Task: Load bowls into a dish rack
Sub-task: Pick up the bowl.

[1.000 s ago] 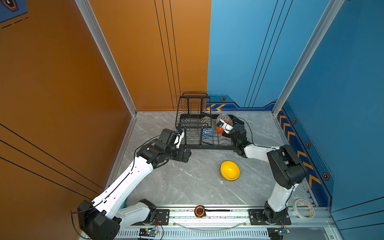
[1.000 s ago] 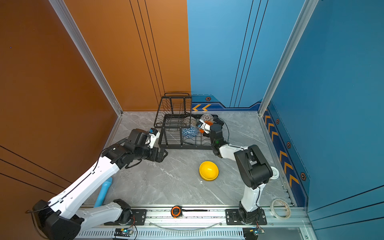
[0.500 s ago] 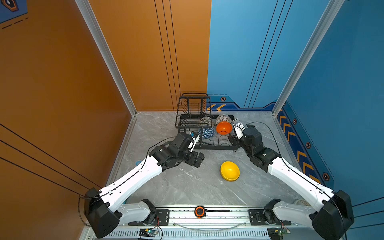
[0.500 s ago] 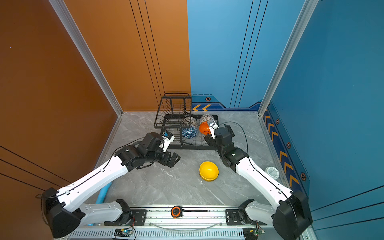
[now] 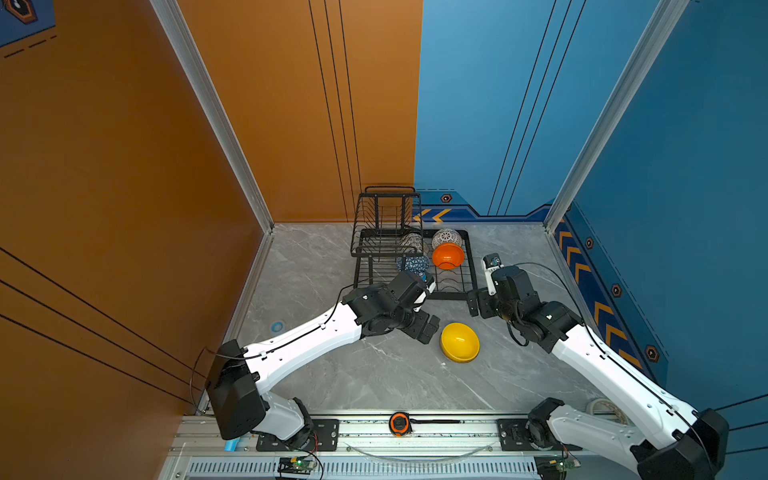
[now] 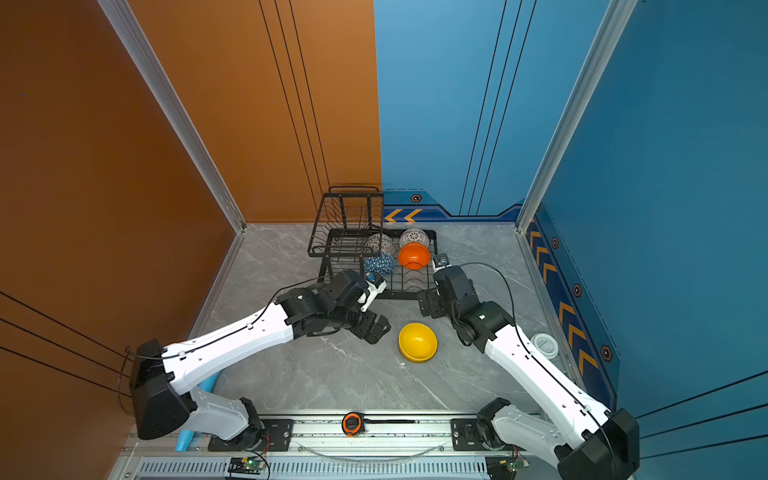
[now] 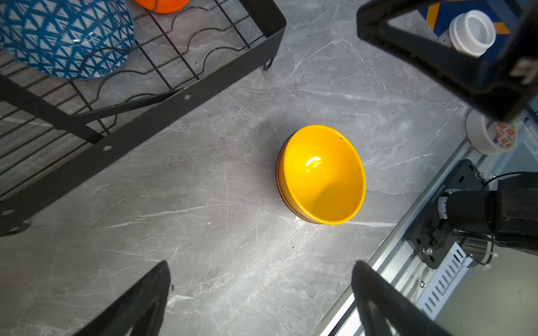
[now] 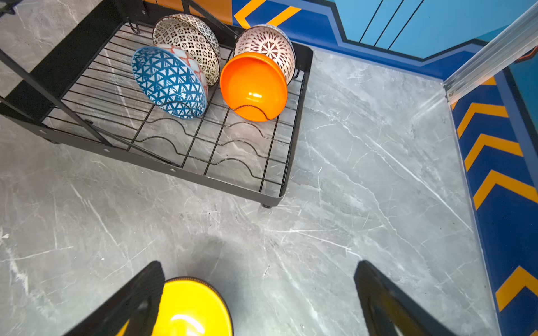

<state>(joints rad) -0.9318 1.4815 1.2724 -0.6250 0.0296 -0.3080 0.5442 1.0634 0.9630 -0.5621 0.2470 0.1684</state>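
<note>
Yellow bowl (image 5: 459,343) waits on desk (image 5: 374,374) near rack (image 5: 472,266), likely last; left pincer (image 7: 260,302) and right pincer (image 8: 262,305) flank it, both apart, empty.

Six bowls (image 8: 253,87), one dish rack (image 8: 203,179), two arms (image 5: 311,345), one tape measure (image 5: 400,424), one tape roll (image 7: 483,136), one white jar (image 6: 544,345)

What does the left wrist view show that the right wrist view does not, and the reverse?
Only the left wrist view: a white jar and a tape roll. Only the right wrist view: the floral black-and-white bowl and the star-patterned bowl, both in the dish rack. Both: the yellow bowl on the table, and the blue-white bowl and orange bowl in the rack.
</note>
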